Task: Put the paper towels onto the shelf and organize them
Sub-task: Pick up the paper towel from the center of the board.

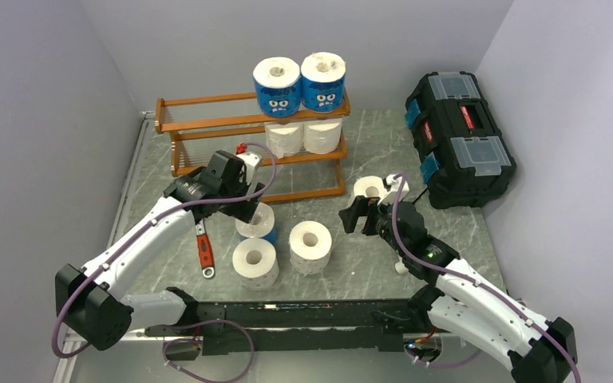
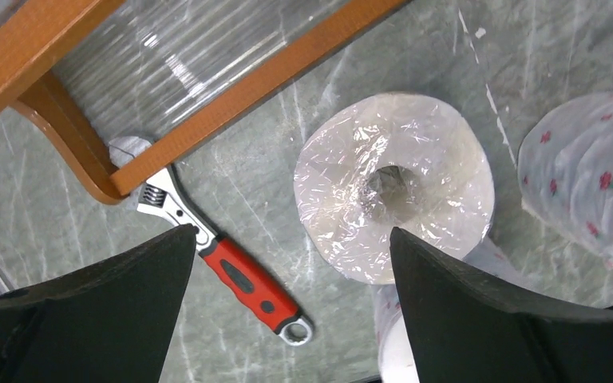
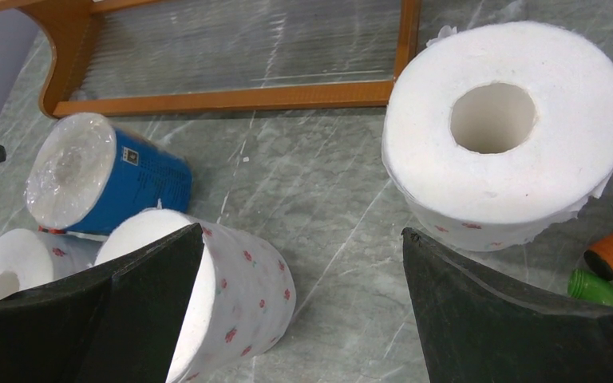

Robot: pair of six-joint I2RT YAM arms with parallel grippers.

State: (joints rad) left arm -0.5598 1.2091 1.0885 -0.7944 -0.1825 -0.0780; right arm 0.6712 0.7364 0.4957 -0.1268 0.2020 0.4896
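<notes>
The shelf point(image 1: 207, 102) stood at the table's point(image 1: 383, 144) back left, the toolbox point(image 1: 457, 137) to its right. Two paper towels point(image 1: 278, 86) sat at the shelf's top-tier right end, two more rolls point(image 1: 285, 138) on the tier below. Before it three rolls point(image 1: 310, 246) clustered, an adjustable wrench point(image 1: 204, 249) to their left, a fourth roll point(image 1: 366, 188) to their right.

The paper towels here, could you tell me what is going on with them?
Two arms are filling the shelf. Four rolls sit there: two blue-wrapped on top, two white on the middle tier. The left gripper is open above a blue-wrapped roll on the table; the right gripper is open facing a white roll.
</notes>
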